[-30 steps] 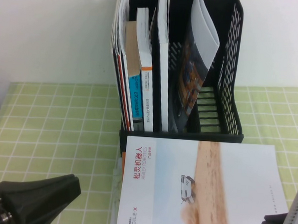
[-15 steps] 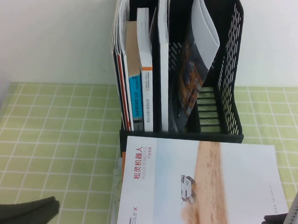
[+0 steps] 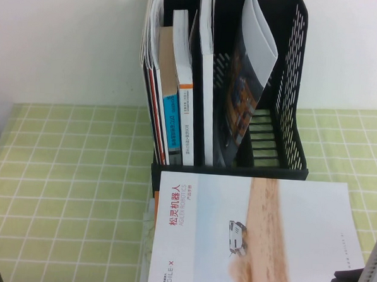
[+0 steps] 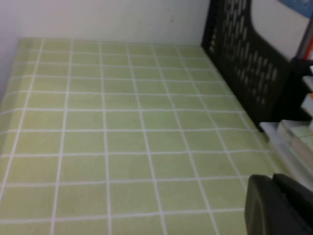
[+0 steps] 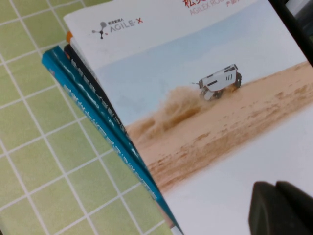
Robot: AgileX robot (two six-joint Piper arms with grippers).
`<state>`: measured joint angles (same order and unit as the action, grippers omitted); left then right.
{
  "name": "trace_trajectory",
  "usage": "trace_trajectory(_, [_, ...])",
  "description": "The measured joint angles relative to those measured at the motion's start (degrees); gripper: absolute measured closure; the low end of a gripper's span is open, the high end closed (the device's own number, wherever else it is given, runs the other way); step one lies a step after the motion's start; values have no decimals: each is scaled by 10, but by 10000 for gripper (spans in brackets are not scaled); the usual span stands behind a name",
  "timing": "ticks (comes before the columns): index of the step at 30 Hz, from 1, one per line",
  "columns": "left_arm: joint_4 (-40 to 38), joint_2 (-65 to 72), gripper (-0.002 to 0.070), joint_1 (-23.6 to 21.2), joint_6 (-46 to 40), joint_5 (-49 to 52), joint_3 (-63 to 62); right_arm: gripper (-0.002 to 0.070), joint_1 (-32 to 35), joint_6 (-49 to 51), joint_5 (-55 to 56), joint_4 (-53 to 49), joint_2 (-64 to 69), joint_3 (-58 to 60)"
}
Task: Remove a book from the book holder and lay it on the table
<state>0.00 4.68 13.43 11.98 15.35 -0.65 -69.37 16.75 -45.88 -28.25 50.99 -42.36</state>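
The table [image 3: 66, 172] is covered with a light green cloth with white grid lines. At its far side stands the book holder [image 3: 292, 89], black and tall, with several books upright in its slots and a dark colourful magazine [image 3: 244, 100] leaning in the right slot.

The book [image 3: 259, 236] lies flat in front of the book holder, cover up, with its far edge just beside the low front lip. Its red title and the small white vehicle on the sand band are visible. In the right wrist view it rests on top of other books [image 5: 93, 103] with blue and orange edges, which lie on the cloth.

The right gripper [image 3: 352, 279] is well above the near right corner of the book, and only a dark part of it shows; I cannot tell if its fingers are apart or together. The left gripper [image 4: 276, 205] is well above the bare cloth on the near left side, away from the holder's perforated wall; its state I also cannot tell.
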Motion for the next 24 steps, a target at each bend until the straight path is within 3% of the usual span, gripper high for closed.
trace_trajectory(7, [-11,-43,678,-38,1,34,20,678,0,1,-1,0,0,0])
trace_trajectory(24, [-13,-43,676,-39,4,39,20,678,0,1,-1,0,0,0])
